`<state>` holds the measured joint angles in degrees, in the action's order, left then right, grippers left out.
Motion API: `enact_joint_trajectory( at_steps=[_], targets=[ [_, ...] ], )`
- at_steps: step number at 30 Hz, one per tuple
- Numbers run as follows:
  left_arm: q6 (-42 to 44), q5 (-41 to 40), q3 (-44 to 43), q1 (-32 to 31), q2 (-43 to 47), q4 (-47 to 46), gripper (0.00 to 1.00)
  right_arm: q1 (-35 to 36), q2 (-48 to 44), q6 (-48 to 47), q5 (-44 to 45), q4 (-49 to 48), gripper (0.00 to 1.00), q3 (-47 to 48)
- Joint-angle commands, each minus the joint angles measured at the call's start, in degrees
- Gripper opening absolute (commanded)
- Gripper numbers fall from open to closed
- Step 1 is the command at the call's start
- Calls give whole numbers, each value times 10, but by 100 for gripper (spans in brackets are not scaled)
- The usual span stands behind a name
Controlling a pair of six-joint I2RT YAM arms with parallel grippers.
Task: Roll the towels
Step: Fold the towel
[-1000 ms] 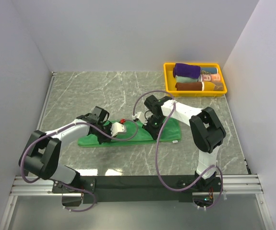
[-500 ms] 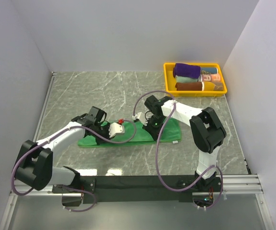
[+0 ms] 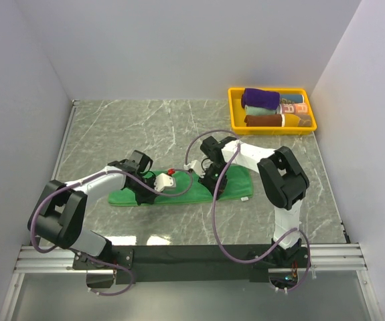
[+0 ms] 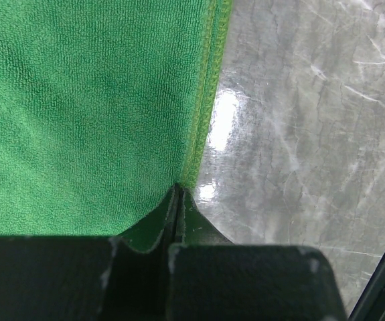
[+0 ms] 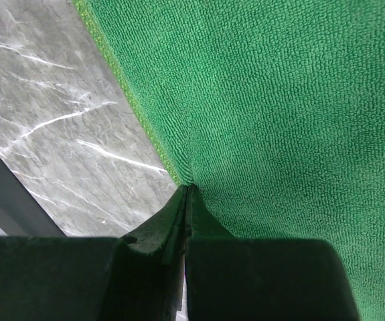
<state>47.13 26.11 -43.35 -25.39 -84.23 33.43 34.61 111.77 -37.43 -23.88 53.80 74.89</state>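
The left arm's elbow has lifted away from the near rail since half a second ago, and the right arm's elbow has edged inward. Both wrists stay low over the green towel.

That towel lies flat on the marble table, nearer the arm bases than the yellow tray and off to the tray's left. Its long axis runs side to side, parallel to the tray's long side. The end with the small white tag is the one closer to the tray.

In the left wrist view the left gripper has its fingers pressed together, with the towel's hemmed edge caught at the tips. The right gripper is the same, jaws closed on the hem where green terry meets marble.

From above, both grippers are largely hidden under their own wrists and cables. The left gripper is at the towel's end far from the tray and the right gripper is toward its tagged end.

The purple towel sits rolled in the tray, lying along the tray's length. Other rolled cloths are beside it, and their details are too small to make out.
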Motion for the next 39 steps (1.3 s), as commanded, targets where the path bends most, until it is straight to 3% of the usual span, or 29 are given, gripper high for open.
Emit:
enact_joint_trajectory(
  at_steps=[1,11,18,19,21,23,24,26,28,29,32,39],
  targets=[
    [-2,-2,6,-1,-8,-2,1,-3,-10,-4,3,6,0,-5],
    [-6,7,-4,-1,42,30,1,-3,-45,-5,-6,46,0,9],
    [-13,-1,4,-1,32,14,1,-4,-13,-4,-14,37,0,-6],
    [-15,-3,4,-1,22,11,2,-4,0,-4,-14,36,0,-6],
    [-26,0,-2,-1,13,15,17,-4,15,-6,-16,42,0,-5],
    [-28,10,-12,0,18,28,31,-11,30,-15,-32,74,9,9],
    [-28,18,-13,3,27,42,34,-17,33,-23,-42,92,25,16],
    [-29,31,-16,17,65,57,38,-44,37,-43,-79,147,41,42],
    [-36,42,-20,39,107,81,41,-68,23,-47,-99,172,82,58],
    [-41,45,-22,49,121,89,41,-82,10,-42,-105,175,88,68],
    [-59,47,-31,91,156,109,41,-121,-61,-6,-95,146,88,90],
    [-134,66,-85,212,194,97,45,-125,-255,42,54,44,95,130]
  ],
)
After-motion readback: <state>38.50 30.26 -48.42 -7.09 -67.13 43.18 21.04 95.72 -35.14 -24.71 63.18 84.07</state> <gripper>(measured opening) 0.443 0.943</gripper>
